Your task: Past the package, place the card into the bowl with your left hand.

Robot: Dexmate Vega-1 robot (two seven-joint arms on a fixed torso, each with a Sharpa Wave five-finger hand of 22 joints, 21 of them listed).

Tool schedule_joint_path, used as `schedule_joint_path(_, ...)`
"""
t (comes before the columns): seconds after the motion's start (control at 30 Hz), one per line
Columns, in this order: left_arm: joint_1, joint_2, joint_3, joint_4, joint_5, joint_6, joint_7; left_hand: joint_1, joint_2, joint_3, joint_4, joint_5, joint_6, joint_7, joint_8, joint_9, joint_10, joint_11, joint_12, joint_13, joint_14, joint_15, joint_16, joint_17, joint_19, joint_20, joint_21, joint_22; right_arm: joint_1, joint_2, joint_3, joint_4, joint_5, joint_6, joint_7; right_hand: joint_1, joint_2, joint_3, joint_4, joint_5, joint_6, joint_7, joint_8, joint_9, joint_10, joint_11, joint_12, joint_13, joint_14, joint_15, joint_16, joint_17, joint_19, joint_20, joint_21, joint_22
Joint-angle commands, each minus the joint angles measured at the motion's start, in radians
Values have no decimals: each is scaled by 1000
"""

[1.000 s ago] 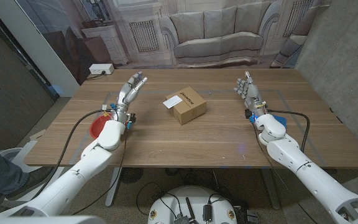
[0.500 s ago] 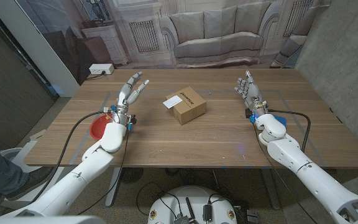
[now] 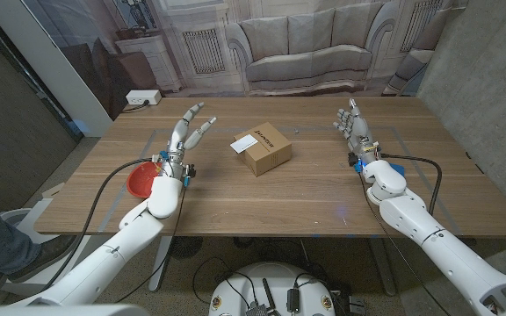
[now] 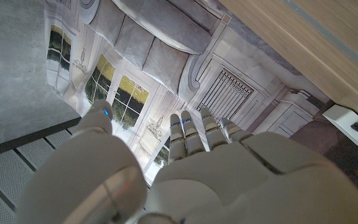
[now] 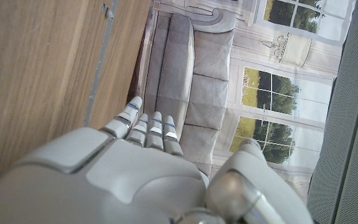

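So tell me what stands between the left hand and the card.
Nothing visible does. The left hand is raised with fingers apart, and bare table lies between it and the card, which sits at the package's near-left corner.

A wooden table (image 3: 262, 197) spans the middle of the head view, its grain running left to right. A brown cardboard package (image 3: 265, 150) sits on it just above the centre of the frame, turned at an angle to the table's edges. A white card (image 3: 243, 141) lies on top of the package, at its left corner. A red bowl (image 3: 140, 180) rests on the table at the left of the frame, near the left edge and partly hidden behind an arm.
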Motion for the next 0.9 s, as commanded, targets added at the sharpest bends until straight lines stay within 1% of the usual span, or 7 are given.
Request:
schedule_joint_path(0.03, 22, 19, 7, -48, 116, 58, 87, 18, 0, 4, -10, -2, 11, -5, 1, 3, 11, -1, 4, 1, 6, -78, -4, -1, -6, -33, 5, 4, 9, 2, -3, 2, 0, -5, 3, 8, 4, 3, -4, -6, 8, 5, 8, 6, 5, 5, 5, 5, 6, 4, -1, 4, 7, -21, -2, 3)
schedule_joint_path(0.43, 63, 56, 1, -134, 222, 171, 164, 50, -6, 10, -30, -3, 23, -11, -1, 4, 22, -6, 1, 2, 13, -85, -3, -1, 0, -31, 10, 4, 18, 13, -7, 11, 5, -2, 9, 11, 6, 3, -6, -8, 13, 5, 10, 6, 14, 2, 9, 5, 14, 4, 2, 3, 11, -20, -5, 4)
schedule_joint_path(0.63, 82, 73, 12, -188, 328, 271, 224, 62, -9, 12, -36, -4, 32, -17, 0, 4, 30, -5, 1, 2, 17, -86, -3, -1, 2, -31, 11, 4, 18, 14, -6, 17, 5, 8, 14, 12, 7, 4, -7, -9, 17, 6, 11, 6, 18, 3, 10, 5, 16, 4, 2, 3, 13, -20, -7, 4)
schedule_joint_path(0.67, 84, 76, 15, -193, 338, 280, 229, 66, -11, 12, -38, -4, 34, -17, -1, 4, 31, -11, 0, 2, 18, -88, -3, -1, 3, -31, 12, 4, 18, 15, -5, 16, 8, 8, 13, 13, 7, 4, -7, -9, 18, 7, 11, 6, 17, 2, 10, 5, 17, 4, 3, 3, 13, -20, -7, 4)
schedule_joint_path(0.77, 89, 82, 21, -208, 361, 311, 243, 71, -13, 13, -40, -5, 39, -20, 0, 4, 38, -10, 1, 2, 22, -89, -2, -1, 5, -31, 12, 4, 18, 15, -4, 16, 10, 7, 15, 13, 8, 4, -7, -9, 18, 8, 11, 6, 18, 3, 10, 5, 17, 3, 3, 3, 14, -20, -7, 4)
schedule_joint_path(0.83, 91, 87, 25, -214, 371, 326, 250, 78, -15, 14, -43, -5, 44, -24, 0, 4, 44, -19, 2, 2, 25, -92, -2, -1, 7, -31, 13, 4, 18, 14, -5, 17, 9, 7, 17, 14, 8, 4, -7, -9, 18, 7, 11, 6, 20, 3, 10, 5, 17, 4, 2, 3, 15, -20, -8, 4)
schedule_joint_path(0.9, 93, 90, 30, -221, 384, 345, 259, 82, -16, 14, -45, -5, 46, -28, 0, 4, 45, -18, 1, 2, 28, -94, -1, -1, 8, -30, 14, 4, 19, 12, -5, 17, 7, 8, 18, 14, 9, 4, -8, -10, 19, 8, 11, 6, 19, 1, 10, 5, 17, 4, 2, 3, 15, -20, -8, 4)
